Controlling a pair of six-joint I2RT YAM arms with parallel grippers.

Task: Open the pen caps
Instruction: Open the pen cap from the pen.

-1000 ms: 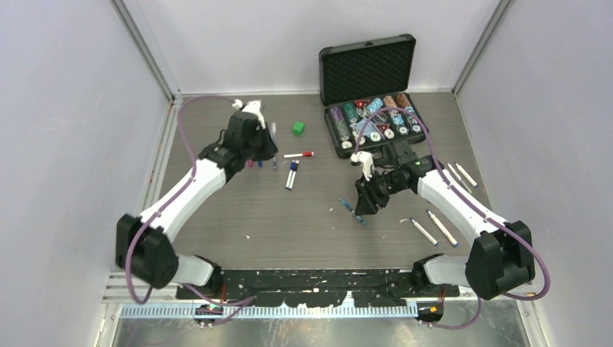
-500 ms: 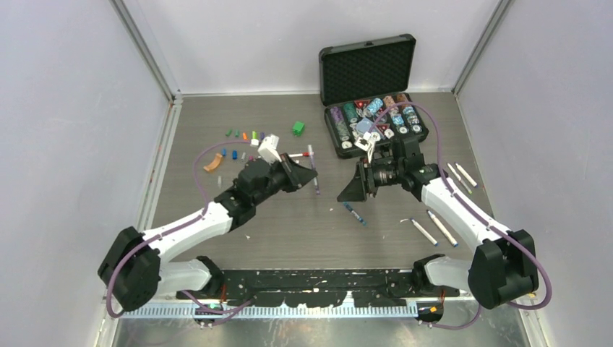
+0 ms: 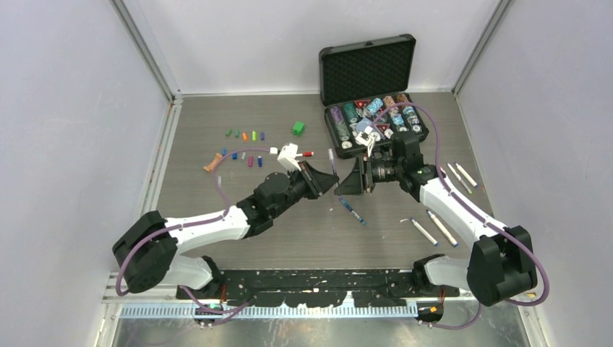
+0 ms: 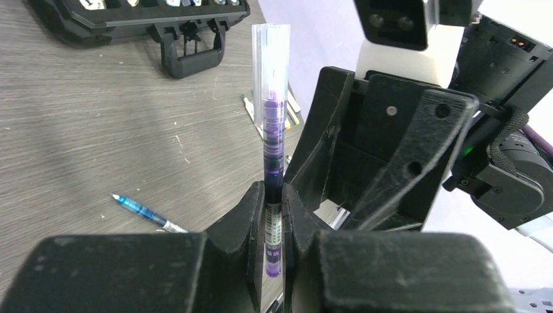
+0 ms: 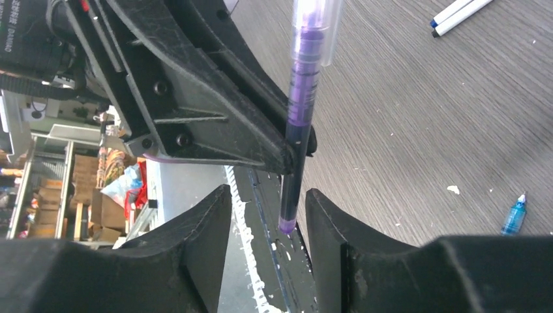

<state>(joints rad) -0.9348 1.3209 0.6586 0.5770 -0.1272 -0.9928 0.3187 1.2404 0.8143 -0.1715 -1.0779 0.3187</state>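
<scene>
Seen from overhead, the two hands meet at the centre of the desk (image 3: 217, 217) and their tips overlap, so only the wrist cameras show the grip. The left hand (image 4: 274, 199) is pressed together on one purple pen (image 4: 274, 153), held upright with its clear cap (image 4: 274, 59) on. The lower barrel sticks out past the fingers. The right hand (image 5: 267, 202) is spread, with a finger either side of the pen's bare end; contact is unclear. One blue pen (image 3: 352, 210) lies just toward 5 o'clock. Four white pens (image 3: 442, 228) lie at 3 to 4 o'clock. Loose pen caps (image 3: 245, 135), roughly ten and too small to count surely, sit at 10 o'clock.
</scene>
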